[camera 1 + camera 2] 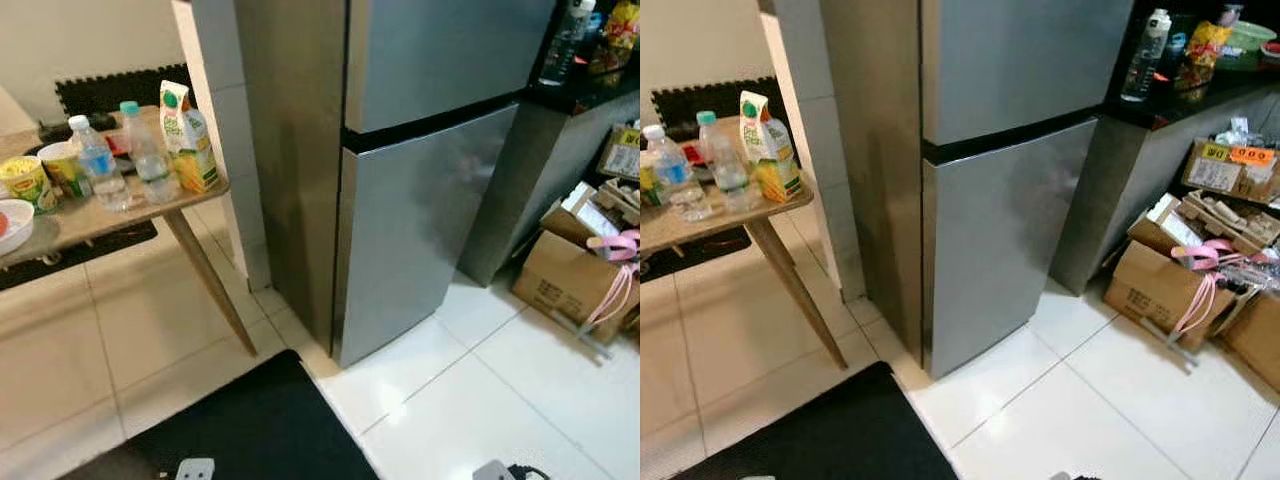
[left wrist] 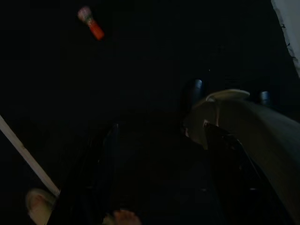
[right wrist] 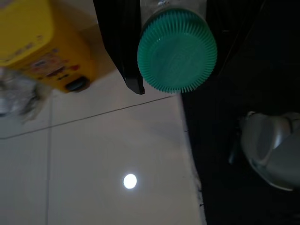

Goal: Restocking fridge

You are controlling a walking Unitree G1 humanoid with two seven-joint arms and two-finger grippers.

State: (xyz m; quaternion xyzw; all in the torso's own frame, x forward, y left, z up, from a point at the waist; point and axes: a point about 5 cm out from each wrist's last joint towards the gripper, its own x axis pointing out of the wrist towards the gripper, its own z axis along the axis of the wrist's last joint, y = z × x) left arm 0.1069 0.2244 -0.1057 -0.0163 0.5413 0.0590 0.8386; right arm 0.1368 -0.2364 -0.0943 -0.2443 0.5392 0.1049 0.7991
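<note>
Steel-grey and shut, the fridge [image 1: 420,180] stands ahead of the robot, both doors closed, its lower door facing the white tile floor [image 1: 500,400].

The right gripper [image 3: 176,51] hangs low by the robot's side and is clamped on a bottle with a green ribbed cap [image 3: 177,49] — its black fingers [image 3: 122,42] flank the cap, which faces up toward the wrist camera, so the bottle's long axis runs across the fingers. The fridge lies forward of and above this gripper; the bottle cannot go in until a door is opened.

The left gripper [image 2: 159,178] hangs in shadow, its fingers spread with nothing between them, so it is judged the free arm for the door.

More stock waits on the wooden table [image 1: 100,225] to the left — a juice carton [image 1: 188,138], two water bottles [image 1: 100,162], cups [image 1: 28,183].
</note>
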